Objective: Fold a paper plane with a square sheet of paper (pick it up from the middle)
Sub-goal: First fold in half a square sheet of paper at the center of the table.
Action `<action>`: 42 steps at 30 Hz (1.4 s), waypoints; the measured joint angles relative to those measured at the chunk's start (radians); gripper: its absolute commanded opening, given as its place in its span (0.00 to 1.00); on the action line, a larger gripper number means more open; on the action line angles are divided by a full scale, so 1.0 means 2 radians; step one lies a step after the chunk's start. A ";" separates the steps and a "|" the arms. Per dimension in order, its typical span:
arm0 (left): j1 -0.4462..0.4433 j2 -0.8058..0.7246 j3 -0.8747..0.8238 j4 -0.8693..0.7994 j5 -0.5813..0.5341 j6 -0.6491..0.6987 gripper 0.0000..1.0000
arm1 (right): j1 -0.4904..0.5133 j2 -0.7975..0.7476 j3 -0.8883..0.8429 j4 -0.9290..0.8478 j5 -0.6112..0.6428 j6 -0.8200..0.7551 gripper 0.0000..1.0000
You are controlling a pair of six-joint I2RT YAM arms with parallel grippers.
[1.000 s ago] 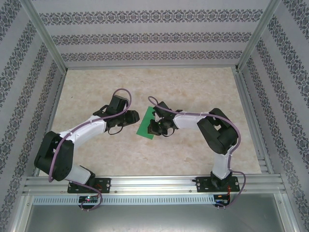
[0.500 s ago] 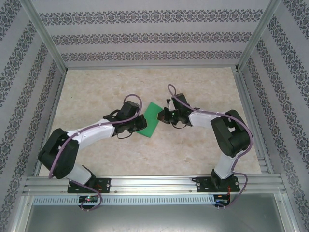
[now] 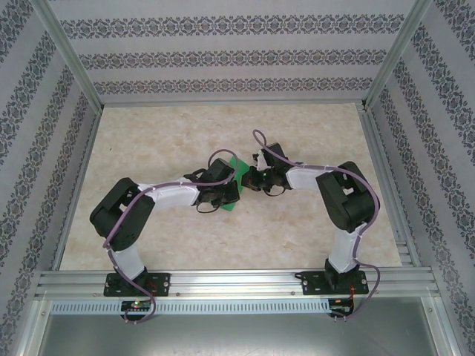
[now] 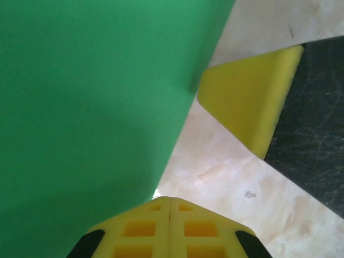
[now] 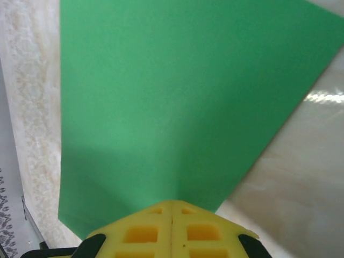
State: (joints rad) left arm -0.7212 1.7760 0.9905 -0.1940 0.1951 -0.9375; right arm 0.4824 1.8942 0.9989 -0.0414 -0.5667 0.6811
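1. The left claw (image 4: pixel 170 200) was clenched on the left side of the square sheet of paper (image 5: pixel 177 97), which sat between both claws over the surface (image 3: pixel 163 133).
2. The right claw (image 5: pixel 172 203) was clenched on the sheet's opposite side, pinching it flat.
3. To fold well, I judged both claws should bring their edges together evenly. An uneven pull would skew the crease.
4. No brand, label or writing could be read on the sheet or beyond it.

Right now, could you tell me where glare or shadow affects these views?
Right wrist: a glare streak on the table beside the square sheet of paper; left wrist: soft shadow darkens the sheet's lower part; top external: evenly lit, sharp.
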 measured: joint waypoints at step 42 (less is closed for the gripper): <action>0.000 0.034 0.013 -0.004 -0.024 0.013 0.00 | 0.004 0.060 0.063 -0.054 -0.020 -0.039 0.00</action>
State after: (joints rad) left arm -0.7204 1.8442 1.0157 -0.2024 0.1471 -0.9112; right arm 0.4908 2.0140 1.1240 -0.1501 -0.6064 0.6025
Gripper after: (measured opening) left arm 0.051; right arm 0.050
